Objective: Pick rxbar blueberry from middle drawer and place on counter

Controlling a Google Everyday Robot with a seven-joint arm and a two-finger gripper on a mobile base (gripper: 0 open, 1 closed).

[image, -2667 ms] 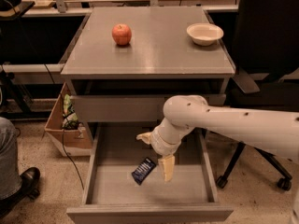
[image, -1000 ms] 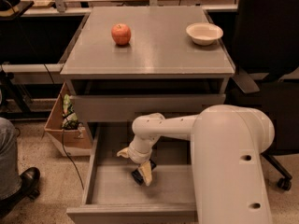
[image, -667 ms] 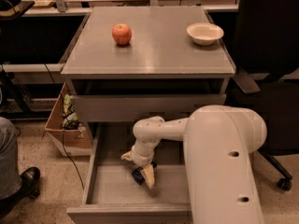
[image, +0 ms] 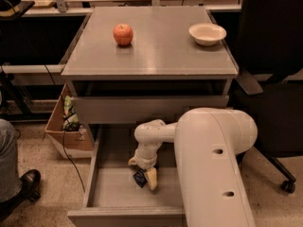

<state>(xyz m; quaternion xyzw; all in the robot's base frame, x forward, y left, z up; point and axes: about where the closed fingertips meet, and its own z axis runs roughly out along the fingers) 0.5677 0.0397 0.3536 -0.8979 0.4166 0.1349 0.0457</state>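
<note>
The rxbar blueberry, a small dark blue bar, lies on the floor of the open middle drawer, near its middle. My gripper is down inside the drawer, right over the bar and covering most of it; only a dark corner of the bar shows under it. My pale arm reaches in from the lower right. The grey counter is the cabinet's top, above the drawers.
A red apple stands at the counter's back left and a white bowl at its back right. A shorter grey drawer panel sits above the open drawer. A cardboard box stands on the floor left, a black office chair right.
My gripper has gone from hovering at the drawer's right side to down onto the bar near the middle. In the last second it shifted slightly right; the bar now shows about as much.
</note>
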